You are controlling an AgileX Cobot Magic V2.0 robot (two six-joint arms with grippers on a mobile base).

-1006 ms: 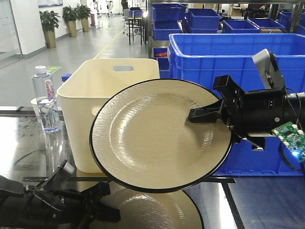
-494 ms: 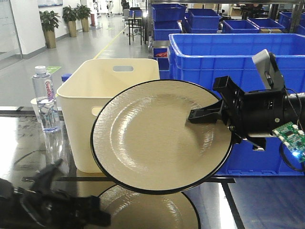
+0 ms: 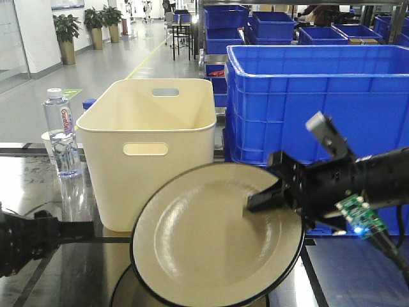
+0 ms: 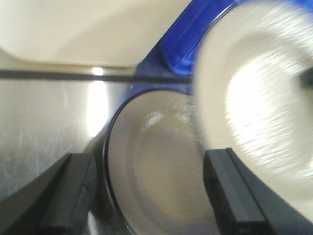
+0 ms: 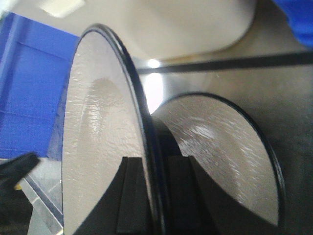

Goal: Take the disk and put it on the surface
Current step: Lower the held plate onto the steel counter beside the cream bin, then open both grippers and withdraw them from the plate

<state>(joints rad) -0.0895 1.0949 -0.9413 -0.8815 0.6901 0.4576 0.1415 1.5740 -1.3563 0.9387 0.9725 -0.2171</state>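
The disk [image 3: 217, 240] hung tilted on edge. Its rim was pinched in the right fingers [image 3: 257, 203], which were closed narrow on it, one finger across the cream face and the other behind. Below those fingers a second disk lay on the glossy black bench [image 3: 358, 272]. The disk's low edge ran out of the front view, so I could not tell whether it touched the bench.

The step in hand looked like the lowering. To do it well, I judged, the wrist should roll the disk flat as it sinks and let the low edge meet the bench first. The fingers should part only once the disk lies level, since a glossy plate let go on edge could slide or clatter.

The left fingers [image 4: 68, 196] stood wide apart, holding nothing, high over the bench to the left of the right fingers.

Beyond the right fingers stood a cream tub [image 3: 150, 147]. Behind them was a blue crate [image 3: 319, 96], and far to their left a water bottle [image 3: 61, 131]. Past these ran a hall floor [image 3: 108, 64] with potted plants [image 3: 67, 29].
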